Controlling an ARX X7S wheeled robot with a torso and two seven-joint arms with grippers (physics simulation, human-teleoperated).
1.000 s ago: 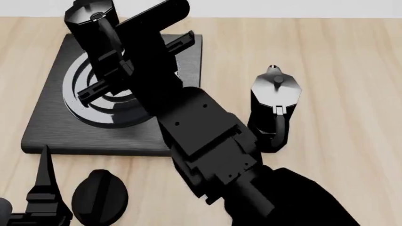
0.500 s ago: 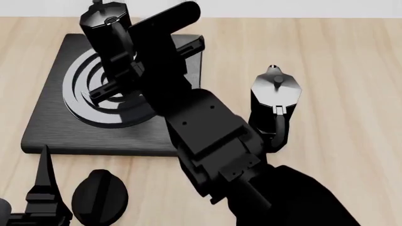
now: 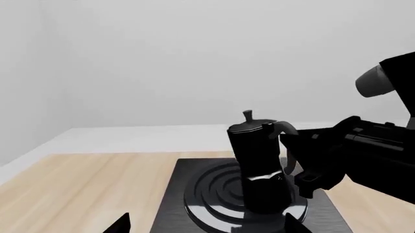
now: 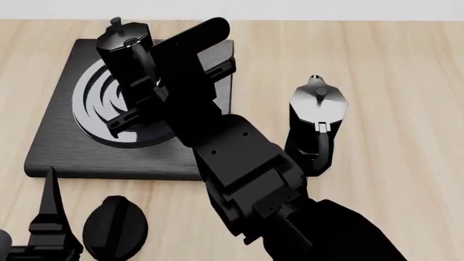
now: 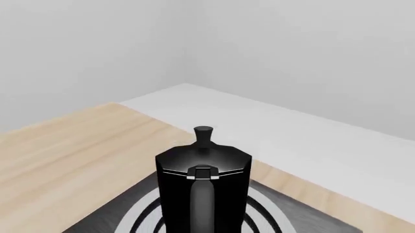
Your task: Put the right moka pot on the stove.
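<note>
- Black faceted right moka pot (image 4: 129, 51) is seen upright on the stove (image 4: 62, 142), base on the silvery rings (image 3: 217, 191) near centre, so weight is carried by the burner and not the slab edge.
- Right gripper (image 4: 141, 89) is held at the pot's handle side; fingers are hidden behind the arm in the head view, and no fingertips show in the right wrist view, so whether the claw is pinching the handle or spread cannot be told.
- In the left wrist view the pot base appears seated on the rings; contact is judged likely, not certain.
- Left gripper (image 4: 51, 217) is parked low beside the oval knob (image 4: 114, 225), clear of the stove; its jaws' state cannot be told.
- Second pot (image 4: 318, 122) is left standing on the wooden table (image 4: 406, 81), well apart from the stove.
- Judged: placement nearly done; release and retreat remain.
</note>
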